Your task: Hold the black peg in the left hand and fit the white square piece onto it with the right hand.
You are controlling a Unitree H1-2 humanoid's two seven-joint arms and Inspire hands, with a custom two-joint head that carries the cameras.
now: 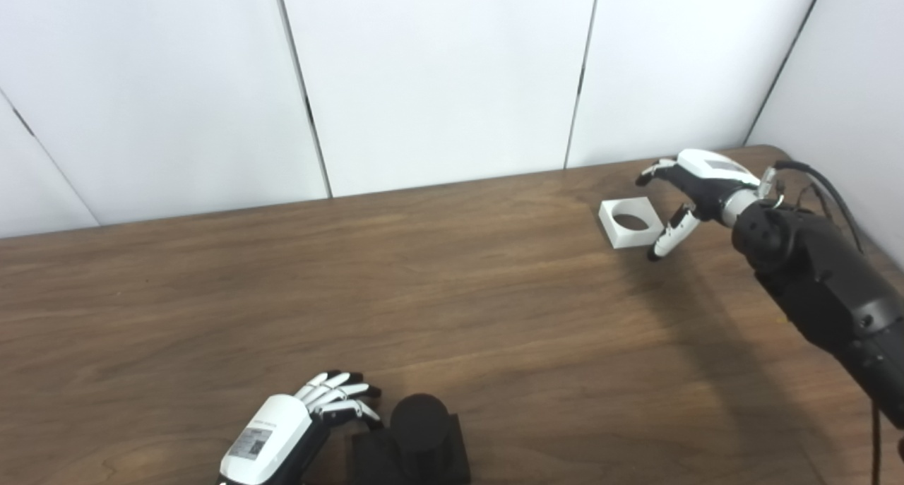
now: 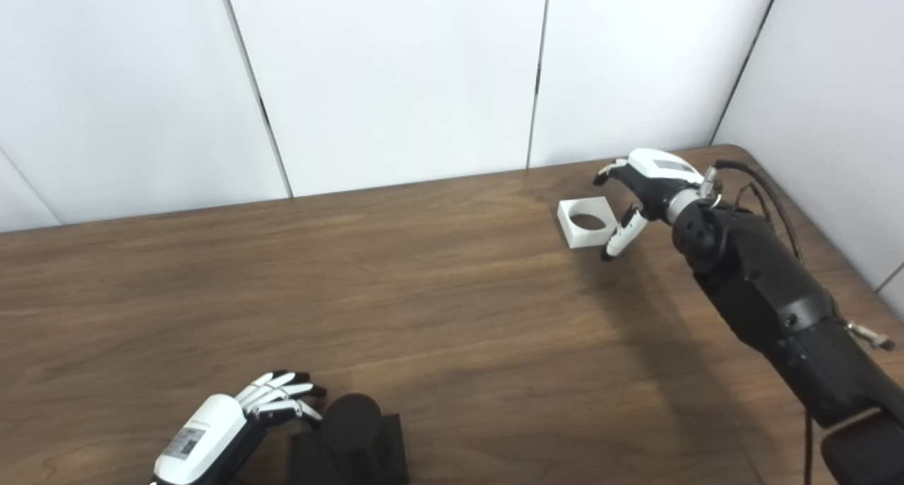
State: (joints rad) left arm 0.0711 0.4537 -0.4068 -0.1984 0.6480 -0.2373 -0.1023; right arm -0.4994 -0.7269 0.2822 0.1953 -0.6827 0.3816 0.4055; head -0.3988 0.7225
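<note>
The black peg (image 1: 418,423), a round post on a square black base, stands at the table's near edge. My left hand (image 1: 311,411) rests just to its left, fingers spread and open, tips close to the post but not around it. At the far right lies the white square piece (image 1: 631,222), flat on the table with a round hole through it. My right hand (image 1: 688,188) hovers at its right side, open, with fingers arched above the piece's far edge and the thumb down by its near right corner. Nothing is held.
The brown wooden table (image 1: 424,273) runs back to white wall panels (image 1: 438,82). Its far right corner lies just behind my right hand. My dark right forearm (image 1: 819,280) crosses the table's right side.
</note>
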